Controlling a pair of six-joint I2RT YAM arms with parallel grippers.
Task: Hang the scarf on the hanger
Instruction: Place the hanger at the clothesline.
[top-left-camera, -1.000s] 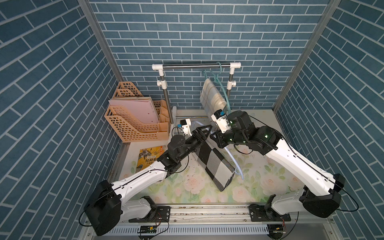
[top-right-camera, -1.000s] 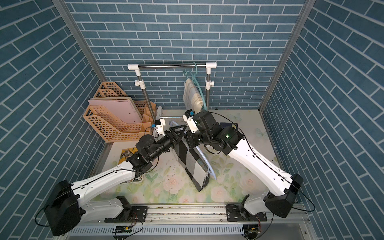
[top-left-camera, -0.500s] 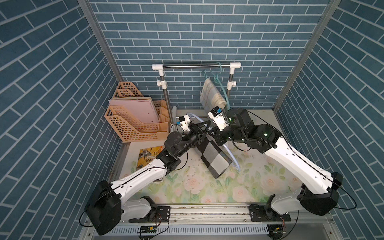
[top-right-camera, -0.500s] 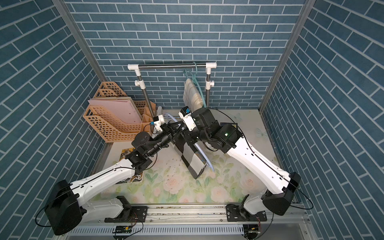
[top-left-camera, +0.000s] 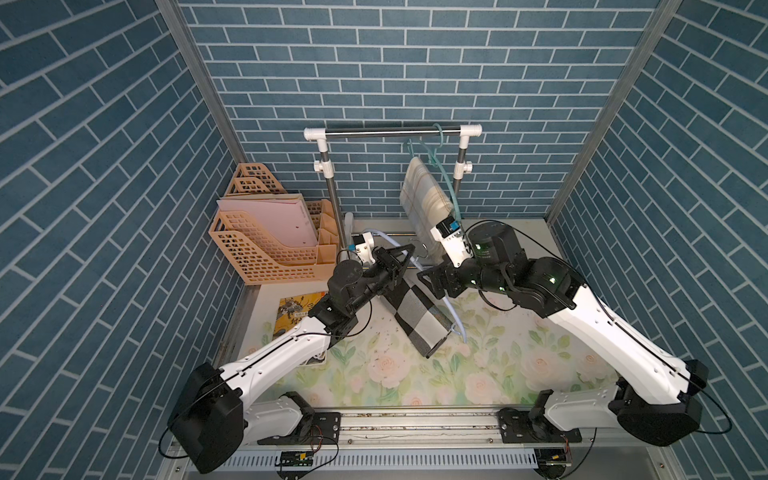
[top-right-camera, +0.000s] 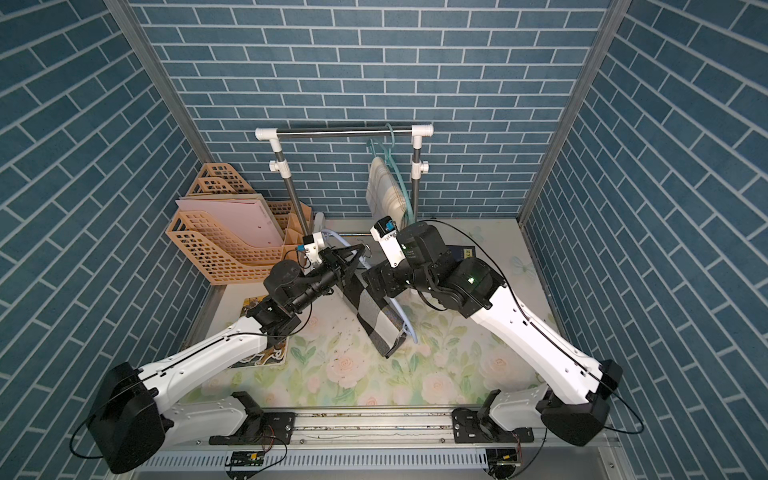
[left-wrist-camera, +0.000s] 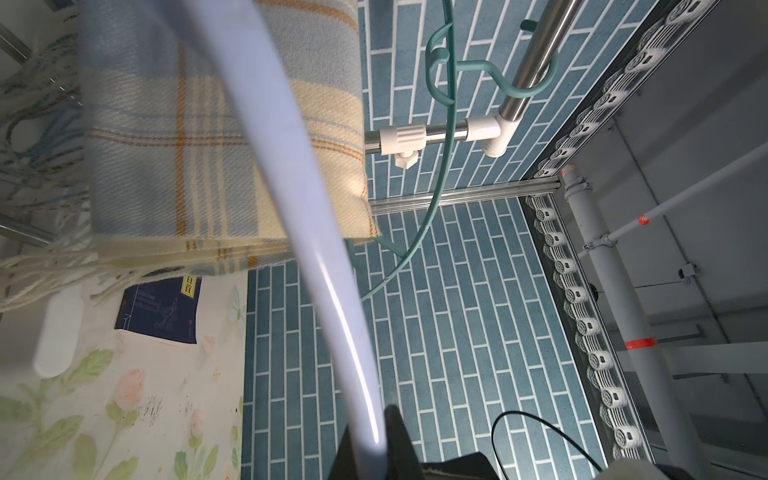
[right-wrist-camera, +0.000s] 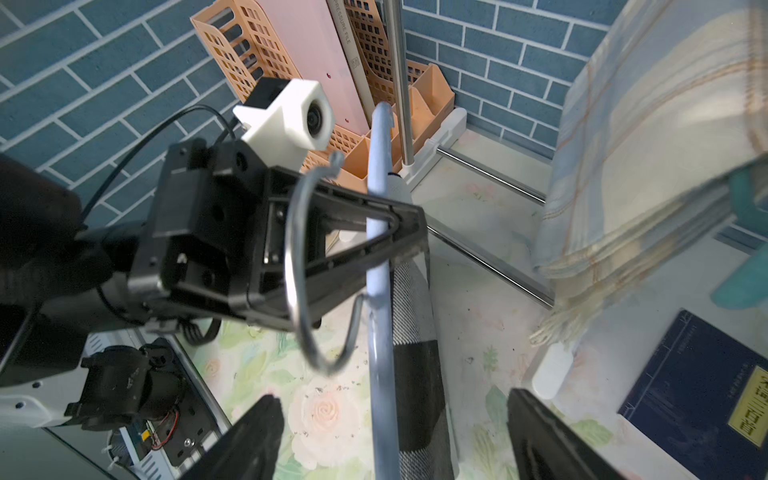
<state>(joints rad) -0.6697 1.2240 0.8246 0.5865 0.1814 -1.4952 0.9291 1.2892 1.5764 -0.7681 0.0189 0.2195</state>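
One checked scarf (top-left-camera: 419, 322) is draped over the pale hanger (right-wrist-camera: 380, 395) | left fingers (right-wrist-camera: 345, 199) are clenched on hanger bar | right fingers (right-wrist-camera: 249, 440) are spread, nothing held | scarf judged soft, light, slippery; stiff bar is better gripped.

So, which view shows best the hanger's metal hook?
The right wrist view: the hook shows whole and large, curving before the left gripper. In both top views it is only a tiny wire there. The left wrist view misses it, showing just the hanger's bar.
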